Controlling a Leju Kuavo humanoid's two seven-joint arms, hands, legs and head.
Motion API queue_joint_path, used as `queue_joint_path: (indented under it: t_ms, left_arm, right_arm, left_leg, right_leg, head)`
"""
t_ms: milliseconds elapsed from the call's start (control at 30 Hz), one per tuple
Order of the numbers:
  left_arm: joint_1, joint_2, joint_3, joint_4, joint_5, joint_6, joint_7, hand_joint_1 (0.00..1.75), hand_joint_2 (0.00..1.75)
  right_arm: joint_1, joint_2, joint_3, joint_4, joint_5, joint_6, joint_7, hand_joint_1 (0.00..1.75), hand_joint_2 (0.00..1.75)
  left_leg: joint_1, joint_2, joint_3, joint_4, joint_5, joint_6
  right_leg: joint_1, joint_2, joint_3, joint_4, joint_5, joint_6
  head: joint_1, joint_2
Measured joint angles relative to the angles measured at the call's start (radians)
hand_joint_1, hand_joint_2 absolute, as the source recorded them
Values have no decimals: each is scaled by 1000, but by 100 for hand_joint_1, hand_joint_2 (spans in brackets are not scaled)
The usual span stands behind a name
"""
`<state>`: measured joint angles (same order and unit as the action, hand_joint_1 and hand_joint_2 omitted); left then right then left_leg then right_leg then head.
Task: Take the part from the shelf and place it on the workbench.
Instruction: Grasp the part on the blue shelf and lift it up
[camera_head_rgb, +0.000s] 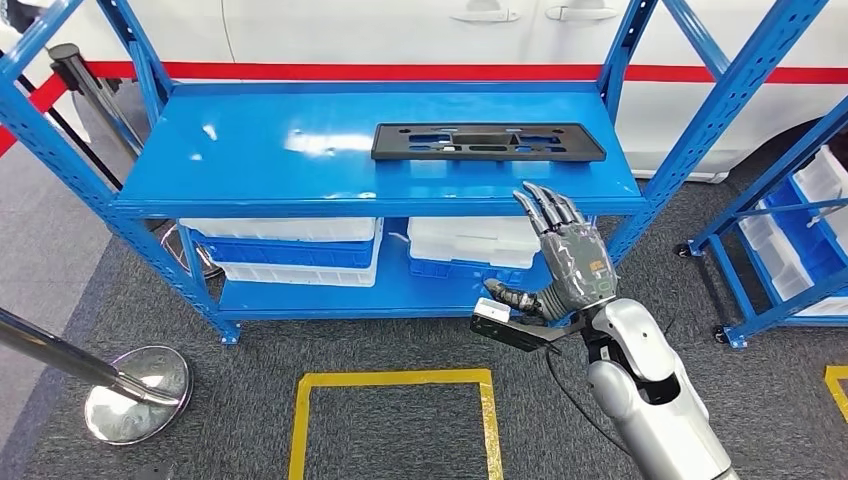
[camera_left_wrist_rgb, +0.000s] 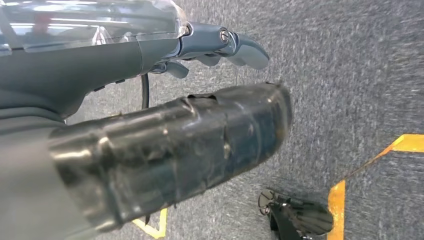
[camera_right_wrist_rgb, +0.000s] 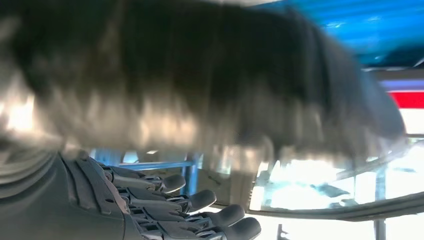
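we see the part (camera_head_rgb: 489, 141), a long flat black plastic plate with slotted cutouts, lying flat on the top board of the blue shelf (camera_head_rgb: 270, 150), toward its right side, lengthwise along the board.

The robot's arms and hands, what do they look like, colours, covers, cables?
The right arm has glossy silver shells with black gaps at the joints and a thin black cable beside it. The right hand is dark grey with a clear cover over green markings. The left hand shows a thick grey thumb wrapped in shiny tape and darker grey fingers.
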<state>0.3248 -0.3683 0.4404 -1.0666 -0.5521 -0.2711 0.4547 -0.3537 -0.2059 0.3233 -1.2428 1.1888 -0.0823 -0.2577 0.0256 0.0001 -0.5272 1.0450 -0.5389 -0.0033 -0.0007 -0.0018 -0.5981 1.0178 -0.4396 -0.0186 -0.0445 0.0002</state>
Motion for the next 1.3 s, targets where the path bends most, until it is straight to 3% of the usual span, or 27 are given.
queue_joint_path:
  t_ms: [33, 100, 167, 200, 233, 300, 367, 467, 533, 633, 700, 733, 767, 833, 867, 900, 1000, 1067, 1167, 1200, 1233, 1267, 1300]
  left_arm:
    - [-1, 0, 0, 0, -1, 0, 0, 0, 0]
    - [1, 1, -1, -1, -1, 0, 0, 0, 0]
    - [3, 1, -1, -1, -1, 0, 0, 0, 0]
    - [4, 1, -1, -1, -1, 0, 0, 0, 0]
    - [5, 1, -1, -1, -1, 0, 0, 0, 0]
    - [5, 1, -1, -1, -1, 0, 0, 0, 0]
    - [6, 1, -3, -3, 0, 1, 0, 0, 0]
    - [7, 1, -9, -7, 0, 3, 0, 0, 0]
    - [8, 0, -12, -8, 0, 3, 0, 0, 0]
    - [8, 0, -15, -9, -1, 1, 0, 0, 0]
    - [8, 0, -15, -9, -5, 0, 0, 0, 0]
    - [8, 0, -15, -9, -6, 0, 0, 0, 0]
    - [8, 0, -15, -9, -7, -1, 0, 0, 0]
    - [8, 0, -15, -9, -11, -4, 0, 0, 0]
    - [7, 0, -15, -9, -14, -5, 0, 0, 0]
    - [7, 0, -15, -9, -17, -8, 0, 0, 0]
    - [5, 0, -15, -10, -24, -14, 0, 0, 0]
    - [3, 1, -15, -12, -27, -17, 0, 0, 0]
    - [2, 2, -15, -14, -30, -19, 0, 0, 0]
    - [3, 2, -15, -14, -32, -20, 0, 0, 0]
    - [4, 2, -14, -14, -33, -22, 0, 0, 0]
    - [5, 2, -14, -14, -35, -24, 0, 0, 0]
    - [6, 2, -14, -14, -36, -27, 0, 0, 0]
  right_arm:
    - [0, 2, 0, -3, 1, -2, 3, 0, 175]
    - [1, 8, 0, -4, 6, -5, 7, 0, 175]
    - [6, 16, 1, -4, 9, -6, 10, 0, 175]
    - [7, 19, 1, -4, 10, -6, 9, 0, 175]
    - [8, 21, 1, -4, 10, -6, 9, 0, 175]
    - [7, 26, 1, -4, 11, -7, 10, 0, 175]
    - [6, 31, 0, -4, 14, -9, 16, 0, 175]
    - [6, 41, 0, -4, 29, -13, 28, 0, 175]
    - [4, 46, 0, -3, 39, -19, 32, 0, 175]
    - [1, 51, 0, 4, 55, -26, 36, 0, 175]
    - [3, 55, 1, 11, 68, -27, 37, 0, 175]
    - [3, 56, 1, 15, 73, -27, 37, 0, 175]
    - [2, 58, 2, 18, 78, -27, 37, 0, 175]
    - [1, 60, 2, 25, 90, -30, 38, 0, 175]
    - [0, 60, 4, 31, 98, -32, 39, 0, 175]
    - [-1, 61, 6, 36, 106, -35, 39, 0, 175]
    - [-8, 63, 14, 51, 130, -44, 41, 0, 175]
    - [-19, 65, 22, 66, 143, -50, 41, 0, 175]
    - [-25, 70, 37, 93, 156, -56, 41, 0, 175]
    - [-24, 70, 41, 100, 161, -58, 41, 0, 175]
    - [-24, 71, 44, 109, 165, -60, 41, 0, 175]
    - [-25, 71, 47, 118, 171, -62, 41, 0, 175]
    - [-27, 71, 51, 128, 176, -64, 40, 0, 175]
  left_leg:
    - [-1, 1, -17, 42, -18, -1]
    - [-3, 0, -93, 178, -61, 3]
    - [-5, 0, -170, 272, -66, 5]
    - [-6, 0, -183, 263, -35, 7]
    - [-7, 0, -177, 216, 13, 11]
    - [-13, 0, -136, 87, 103, 21]
    - [-20, 0, -102, 11, 117, 28]
    - [-20, -3, -83, -14, 98, 39]
    - [-15, -4, -62, -27, 91, 47]
    - [-13, -6, -28, -37, 70, 52]
    - [-12, -8, -4, -37, 50, 50]
    - [-12, -9, 12, -38, 38, 48]
    - [-12, -9, 30, -38, 26, 46]
    - [-11, -10, 58, -40, 2, 39]
    - [-12, -11, 65, -41, -7, 34]
    - [-12, -11, 72, -40, -13, 28]
    - [-12, -8, 83, -20, -17, 11]
    - [-10, -7, 53, 46, -37, 8]
    - [-10, -7, -60, 199, -105, 8]
    - [-11, -7, -94, 224, -119, 7]
    - [-11, -7, -115, 223, -114, 7]
    - [-11, -6, -122, 194, -86, 6]
    - [-11, -6, -118, 142, -35, 7]
  right_leg:
    - [-1, -1, 16, -10, -4, -7]
    - [3, -2, 40, -15, -18, -19]
    - [10, 0, 60, -14, -36, -24]
    - [12, 2, 73, -14, -47, -24]
    - [14, 4, 88, -14, -58, -23]
    - [16, 5, 118, -14, -83, -18]
    - [17, 5, 128, -14, -102, -9]
    - [15, 5, 131, -7, -103, 4]
    - [12, 4, 104, 49, -104, 15]
    - [0, 4, -22, 226, -152, 33]
    - [-9, 3, -90, 275, -178, 38]
    - [-11, 3, -101, 251, -162, 39]
    - [-12, 2, -98, 200, -121, 38]
    - [-9, 1, -79, 82, -10, 31]
    - [-4, 1, -72, 45, 25, 24]
    - [1, 1, -71, 27, 44, 17]
    - [5, 1, -47, 8, 36, -6]
    - [6, 3, -20, -3, 25, -19]
    - [12, 4, 5, -5, 2, -33]
    - [13, 5, 16, -5, -8, -35]
    - [14, 6, 28, -4, -18, -34]
    - [14, 7, 43, -2, -30, -33]
    - [14, 7, 58, -1, -42, -31]
  head:
    - [0, 0]
    - [-1, 0]
    - [-1, 0]
    - [-1, 0]
    - [-1, 0]
    - [0, 0]
    - [0, 0]
    - [-1, 0]
    - [0, 0]
    - [2, 0]
    - [2, 0]
    - [2, 0]
    - [2, 0]
    - [2, 0]
    - [3, 0]
    - [4, 0]
    - [5, 0]
    - [5, 0]
    - [5, 0]
    - [4, 0]
    - [4, 0]
    - [4, 0]
    - [5, 0]
